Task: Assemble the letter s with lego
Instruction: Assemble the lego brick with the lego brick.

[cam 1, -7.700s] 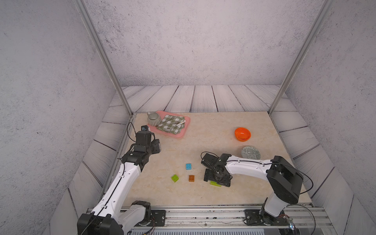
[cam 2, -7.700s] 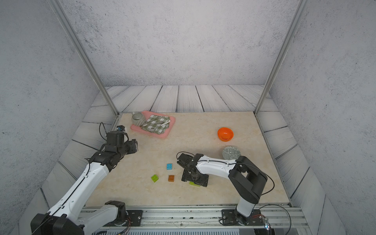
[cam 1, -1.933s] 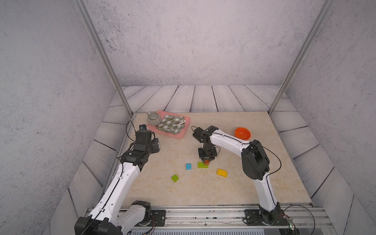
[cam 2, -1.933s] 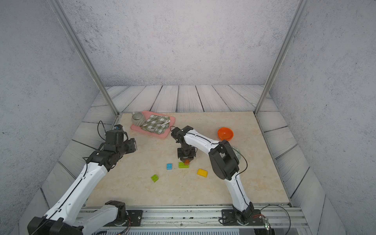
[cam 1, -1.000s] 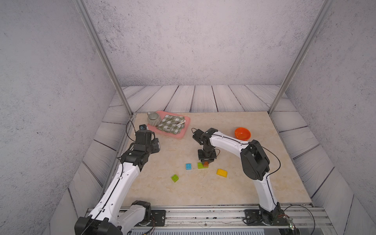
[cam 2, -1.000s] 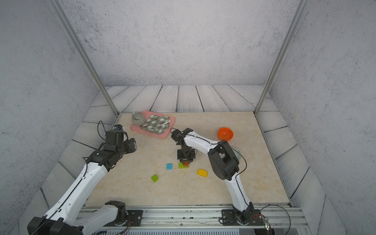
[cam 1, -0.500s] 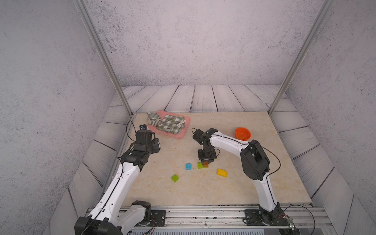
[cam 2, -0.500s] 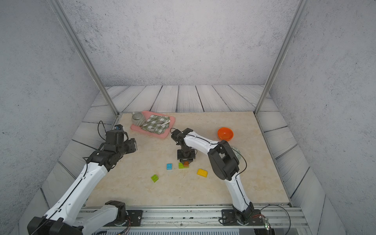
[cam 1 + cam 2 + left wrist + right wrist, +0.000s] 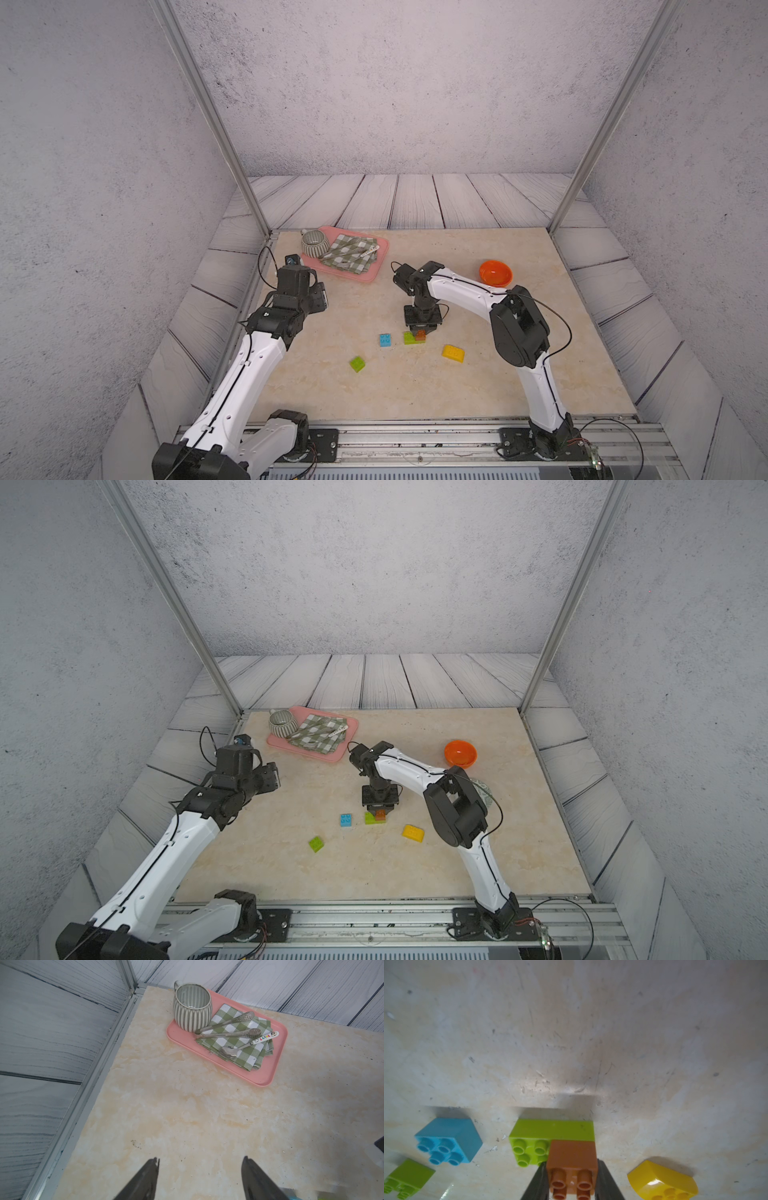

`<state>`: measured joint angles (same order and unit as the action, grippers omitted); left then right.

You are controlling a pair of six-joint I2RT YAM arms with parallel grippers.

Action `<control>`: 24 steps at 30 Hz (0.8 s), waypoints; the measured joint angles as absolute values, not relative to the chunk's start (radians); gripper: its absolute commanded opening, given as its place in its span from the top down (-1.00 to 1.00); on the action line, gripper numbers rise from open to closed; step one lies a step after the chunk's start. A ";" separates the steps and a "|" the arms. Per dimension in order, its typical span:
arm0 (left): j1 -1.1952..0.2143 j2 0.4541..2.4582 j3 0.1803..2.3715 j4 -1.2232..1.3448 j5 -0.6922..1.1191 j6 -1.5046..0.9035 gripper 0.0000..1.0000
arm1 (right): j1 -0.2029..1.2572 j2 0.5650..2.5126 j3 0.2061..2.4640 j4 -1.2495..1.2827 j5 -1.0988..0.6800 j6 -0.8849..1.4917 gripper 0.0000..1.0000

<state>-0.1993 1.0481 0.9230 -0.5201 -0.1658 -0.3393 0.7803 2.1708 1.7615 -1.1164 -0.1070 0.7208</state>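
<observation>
My right gripper (image 9: pixel 572 1163) is shut on a brown square brick (image 9: pixel 572 1159), its fingers on two opposite sides. The brown brick (image 9: pixel 420 335) sits on one end of a long lime-green brick (image 9: pixel 550 1132) and covers the studs there. In both top views the long brick (image 9: pixel 370 818) lies mid-table. Loose on the table around it lie a blue brick (image 9: pixel 385 340), a small lime-green brick (image 9: pixel 357 363) and a yellow brick (image 9: pixel 453 353). My left gripper (image 9: pixel 200 1158) hangs open and empty over bare table at the left.
A pink tray (image 9: pixel 374 272) at the back left carries a striped mug (image 9: pixel 313 243), a checked cloth and cutlery. An orange bowl (image 9: pixel 495 273) stands at the back right. A round patterned object (image 9: pixel 484 789) shows behind the right arm. Metal posts stand at the back corners.
Nothing moves visibly in the last second. About two seconds ago the right gripper held the brown brick slightly higher, then lowered it onto the long lime-green brick. The left arm has stayed still.
</observation>
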 measured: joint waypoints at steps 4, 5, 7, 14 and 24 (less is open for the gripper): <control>-0.199 1.048 0.923 -0.521 -0.168 -0.339 -0.37 | 0.780 2.169 1.763 -1.117 -0.107 0.720 0.42; -0.199 1.048 0.923 -0.521 -0.168 -0.339 -0.37 | 0.780 2.169 1.764 -1.118 -0.107 0.720 0.40; -0.199 1.048 0.923 -0.521 -0.169 -0.339 -0.37 | 0.780 2.169 1.767 -1.121 -0.105 0.719 0.37; -0.199 1.047 0.923 -0.521 -0.170 -0.339 -0.37 | 0.780 2.175 1.776 -1.130 -0.102 0.714 0.23; -0.200 1.046 0.923 -0.523 -0.171 -0.339 -0.37 | 0.780 2.186 1.775 -1.145 -0.084 0.704 -0.02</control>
